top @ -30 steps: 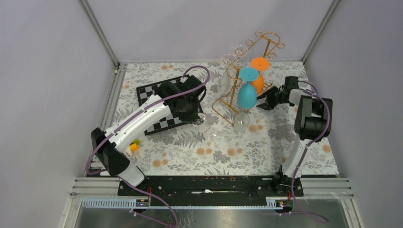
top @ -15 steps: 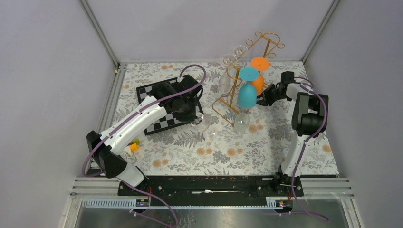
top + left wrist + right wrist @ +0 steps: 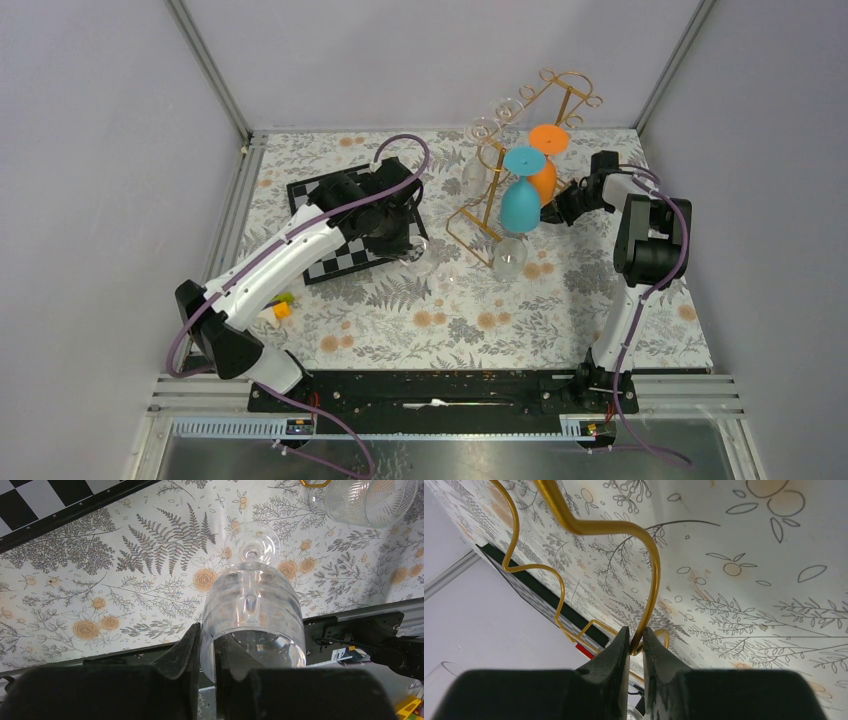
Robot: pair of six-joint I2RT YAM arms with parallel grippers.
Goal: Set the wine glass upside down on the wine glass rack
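Top external view: the wine glass rack (image 3: 492, 175) stood just right of centre on the floral surface (image 3: 400, 330); left wrist view: the left end effector (image 3: 207, 635) pinched the clear wine glass (image 3: 252, 610) by its rim, foot toward the surface; right wrist view: the right end effector (image 3: 636, 639) was clamped on the rack's gold wire.

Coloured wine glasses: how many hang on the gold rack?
2. The teal glass hangs in front; the orange glass just behind it. No other coloured one shows.
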